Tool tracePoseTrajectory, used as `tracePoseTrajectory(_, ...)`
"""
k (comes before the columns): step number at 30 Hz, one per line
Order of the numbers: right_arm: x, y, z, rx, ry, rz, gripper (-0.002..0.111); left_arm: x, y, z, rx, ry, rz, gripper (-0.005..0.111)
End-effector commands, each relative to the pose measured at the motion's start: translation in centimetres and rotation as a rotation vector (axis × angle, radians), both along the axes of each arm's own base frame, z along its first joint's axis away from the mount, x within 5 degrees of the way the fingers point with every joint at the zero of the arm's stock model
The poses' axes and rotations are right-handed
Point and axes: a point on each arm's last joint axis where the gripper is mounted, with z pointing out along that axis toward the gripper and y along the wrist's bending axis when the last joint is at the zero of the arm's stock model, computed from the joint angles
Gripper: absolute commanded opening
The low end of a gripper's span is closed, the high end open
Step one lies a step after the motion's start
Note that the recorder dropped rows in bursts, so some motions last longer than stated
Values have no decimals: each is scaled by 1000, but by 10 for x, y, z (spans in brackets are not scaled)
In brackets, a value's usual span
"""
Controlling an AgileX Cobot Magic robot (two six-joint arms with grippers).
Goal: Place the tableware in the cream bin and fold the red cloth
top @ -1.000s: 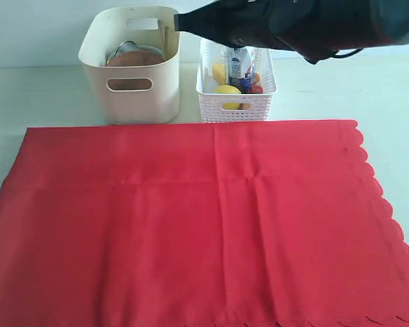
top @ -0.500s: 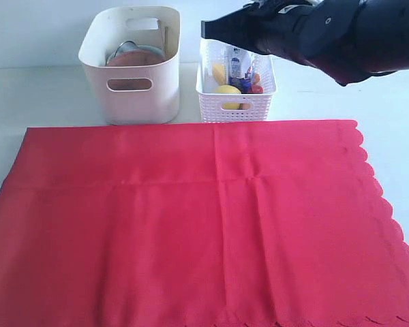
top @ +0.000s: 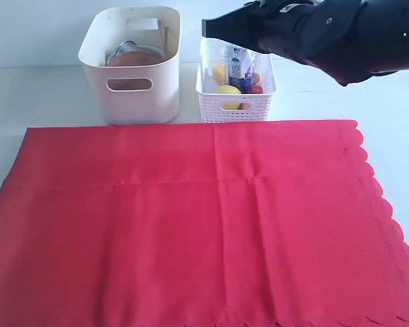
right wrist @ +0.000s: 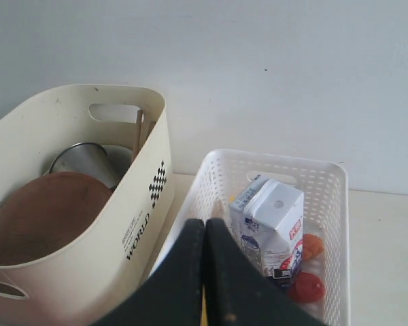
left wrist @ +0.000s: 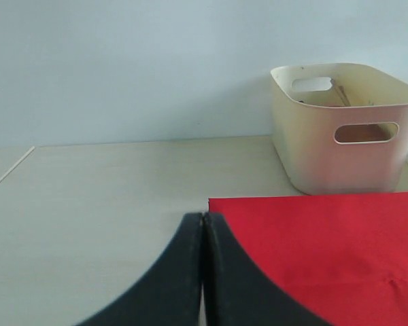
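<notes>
above the back rim of the white lattice basket, the right gripper hovers with its two dark fingers pressed flat together, holding nothing. seen from the exterior camera its tip points toward nine o'clock, and the bulky black arm trails off toward three o'clock. under it, inside the basket, a blue and white milk carton stands upright with a yellow lemon in front and small red and orange items beside it.

at nine o'clock from the basket, just beside it, stands the cream bin. it holds the tableware that can be made out: a round brown wooden plate leaning inside, a steel cup behind it, and wooden chopsticks propped against the wall near the far handle cutout.

at six o'clock from both containers the red cloth lies spread flat on the pale counter, unfolded, faint crease lines crossing it and its scalloped edge running down the three o'clock side.

the left gripper is likewise pressed shut and empty, high over the counter.
</notes>
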Motion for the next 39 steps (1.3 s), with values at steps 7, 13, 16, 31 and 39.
tracePoseTrajectory(7, 0, -4, 4, -23, -26, -3, 0, 0, 0, 0, -6, -6, 0, 1)
tracePoseTrajectory(13, 0, -4, 4, -23, -24, -2, 0, 0, 0, 0, -6, -6, 0, 1)
tracePoseTrajectory(16, 0, -4, 4, -23, -24, -2, 0, 0, 0, 0, -6, -6, 0, 1)
tracePoseTrajectory(31, 0, -3, 4, -39, -31, 10, 0, 0, 0, 0, -6, -6, 0, 1)
tracePoseTrajectory(39, 0, -4, 5, -54, -39, 12, 0, 0, 0, 0, -6, -6, 0, 1)
